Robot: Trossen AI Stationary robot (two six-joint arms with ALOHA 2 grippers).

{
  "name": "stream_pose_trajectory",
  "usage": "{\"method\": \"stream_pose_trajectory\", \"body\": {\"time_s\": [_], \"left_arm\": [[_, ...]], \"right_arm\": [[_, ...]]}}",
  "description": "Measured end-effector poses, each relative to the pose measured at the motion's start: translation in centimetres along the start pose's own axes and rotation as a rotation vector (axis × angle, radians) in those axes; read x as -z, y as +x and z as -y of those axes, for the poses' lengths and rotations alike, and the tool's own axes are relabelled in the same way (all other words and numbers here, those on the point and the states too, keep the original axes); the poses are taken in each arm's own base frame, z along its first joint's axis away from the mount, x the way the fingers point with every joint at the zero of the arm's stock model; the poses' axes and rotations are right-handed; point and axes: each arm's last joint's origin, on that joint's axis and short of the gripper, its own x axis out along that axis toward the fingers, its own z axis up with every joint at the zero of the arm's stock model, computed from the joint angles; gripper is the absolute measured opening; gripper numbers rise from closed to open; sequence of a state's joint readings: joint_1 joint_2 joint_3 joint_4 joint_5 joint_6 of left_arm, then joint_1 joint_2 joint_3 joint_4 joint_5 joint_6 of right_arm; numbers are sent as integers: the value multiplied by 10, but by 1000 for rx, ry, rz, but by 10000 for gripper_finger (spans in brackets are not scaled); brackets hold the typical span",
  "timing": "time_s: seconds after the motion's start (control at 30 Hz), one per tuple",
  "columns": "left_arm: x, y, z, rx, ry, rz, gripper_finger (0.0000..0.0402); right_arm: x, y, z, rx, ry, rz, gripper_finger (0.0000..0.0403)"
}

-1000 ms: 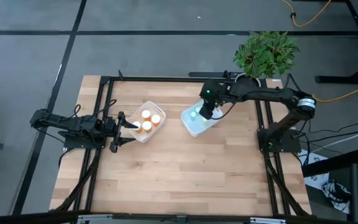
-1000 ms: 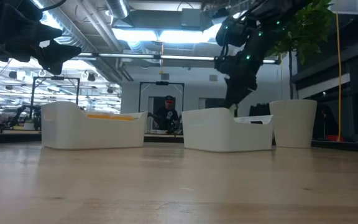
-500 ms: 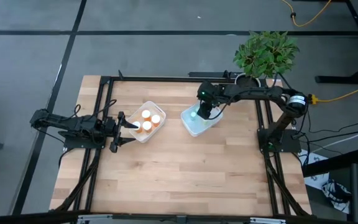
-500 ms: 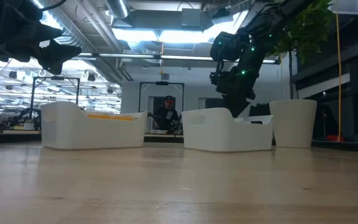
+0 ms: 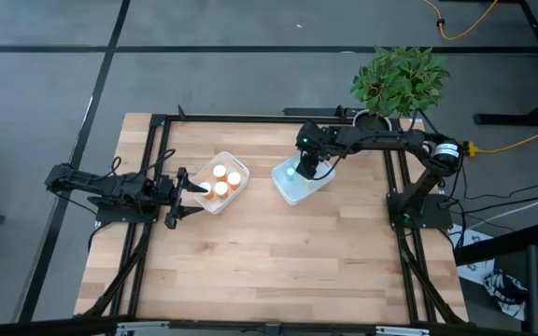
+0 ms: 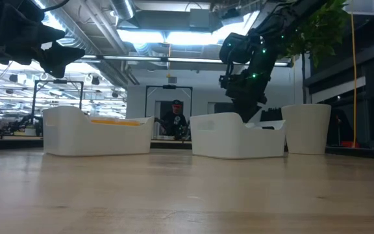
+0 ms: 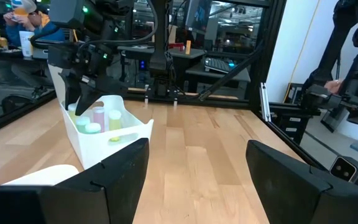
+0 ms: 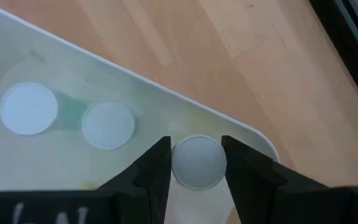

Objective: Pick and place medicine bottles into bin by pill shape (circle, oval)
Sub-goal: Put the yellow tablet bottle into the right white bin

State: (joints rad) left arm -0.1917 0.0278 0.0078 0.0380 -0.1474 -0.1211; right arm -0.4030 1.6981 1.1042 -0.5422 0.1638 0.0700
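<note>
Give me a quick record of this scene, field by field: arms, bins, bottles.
right gripper: down in the right bin, fingers on either side of a pale-capped bottle
left gripper: open, waiting beside the left bin
left bin contents: orange bottles
right bin contents: pale green, pink and blue bottles
table: no loose bottles seen
plant: on the table, near its far right corner

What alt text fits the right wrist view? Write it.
The right gripper has its jaws around a pale-capped medicine bottle inside a white bin, beside two other bottle caps, above a wooden table.
</note>
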Motion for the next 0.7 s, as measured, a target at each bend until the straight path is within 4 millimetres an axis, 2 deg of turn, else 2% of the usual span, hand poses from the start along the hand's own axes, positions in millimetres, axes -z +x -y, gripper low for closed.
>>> {"method": "stream_pose_trajectory", "body": {"time_s": [0.7], "left_arm": [[0,0,0,0,0,0,263]], "right_arm": [[0,0,0,-7,54,-5,143]]}}
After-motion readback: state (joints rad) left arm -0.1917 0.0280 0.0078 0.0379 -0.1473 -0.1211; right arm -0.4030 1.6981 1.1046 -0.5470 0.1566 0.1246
